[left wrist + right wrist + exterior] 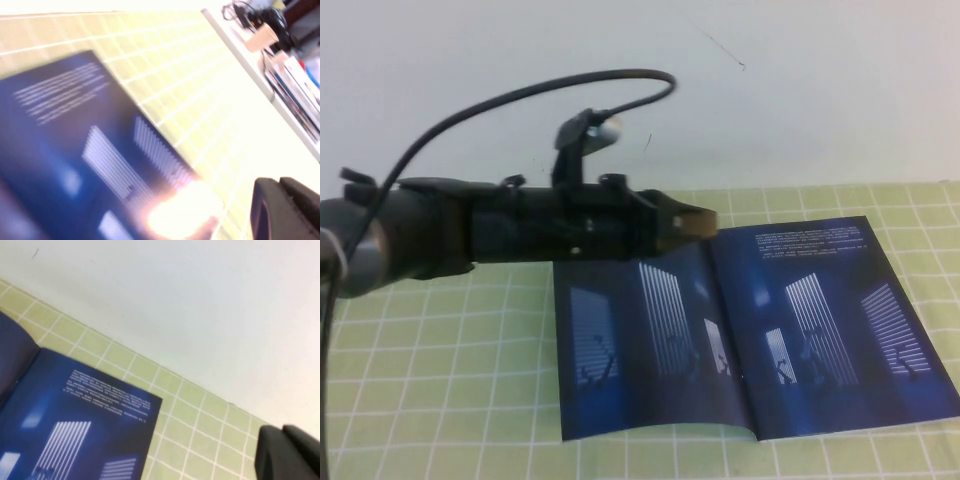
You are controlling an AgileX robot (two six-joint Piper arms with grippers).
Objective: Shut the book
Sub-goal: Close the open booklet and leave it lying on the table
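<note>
An open dark-blue book (pixel 750 330) lies flat on the green grid mat (pixel 440 360), both pages showing white striped pictures. My left gripper (pixel 708 222) reaches in from the left and hovers over the far edge of the book's left page, near the spine, its fingers together with nothing between them. The left wrist view shows the blurred right page (pixel 65 145) below the shut left gripper (pixel 281 200). The right arm is out of the high view. In its wrist view the right gripper (pixel 283 452) is shut and empty, off the book's far right corner (pixel 75 425).
A white wall (pixel 800 90) rises right behind the mat's far edge. In the left wrist view, clutter with cables and boxes (pixel 280 45) stands past the table's right edge. Bare mat lies left of and in front of the book.
</note>
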